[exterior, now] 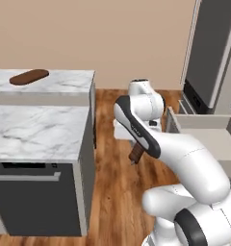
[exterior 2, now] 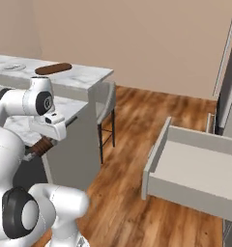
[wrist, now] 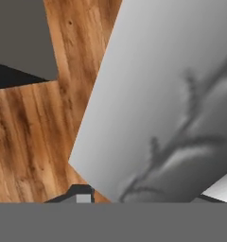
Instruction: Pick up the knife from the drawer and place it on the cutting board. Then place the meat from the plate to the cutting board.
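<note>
brown knife [exterior: 135, 154] in jaws

**A rendered home kitchen**

A kitchen is indicated by the marble-topped counter [exterior: 38, 127], a dark appliance front [exterior: 35, 197] set beneath it, an open cabinet drawer [exterior 2: 193, 169], a cutting board [exterior 2: 53, 68], a stool [exterior 2: 107, 113] and wood plank flooring [exterior 2: 127, 159].

**No readable text in any view**

No words, labels, brand names, numbers or signs could be read anywhere. The marble counter [exterior: 38, 125], the open drawer [exterior 2: 195, 166], the dark oval cutting board [exterior: 29, 76] and the tall appliance [exterior: 211, 48] by the wall all carried plain, unmarked surfaces. A small dark mark sat on the robot's arm link [exterior: 135, 128], but it was too small and blurred to make out as lettering
</note>
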